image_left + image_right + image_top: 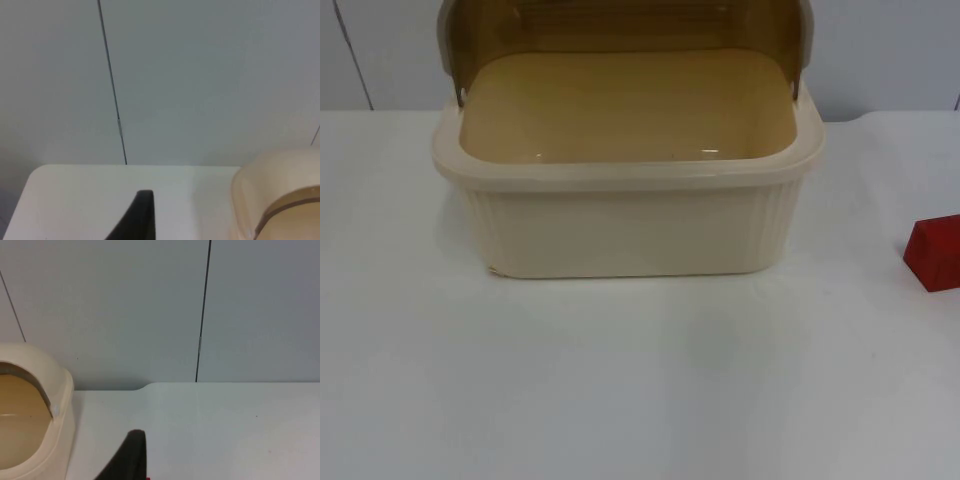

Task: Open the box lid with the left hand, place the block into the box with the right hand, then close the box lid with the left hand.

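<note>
A cream ribbed box (620, 235) stands at the table's middle back, and nothing lies inside it. Its brown translucent lid (620, 25) is swung up and back behind the opening. A red block (935, 252) lies on the table to the box's right, cut off by the picture's edge. My left gripper (137, 220) is low over the table to the left of the box (280, 195), apart from it. My right gripper (131, 457) is low over the table to the right of the box (35, 420), also apart, with a sliver of red (148, 478) beside it.
The white table (640, 380) spreads wide in front of the box. A grey partition wall (890, 50) with vertical seams closes off the back. The table's rounded back corner (37, 172) lies beyond the left gripper.
</note>
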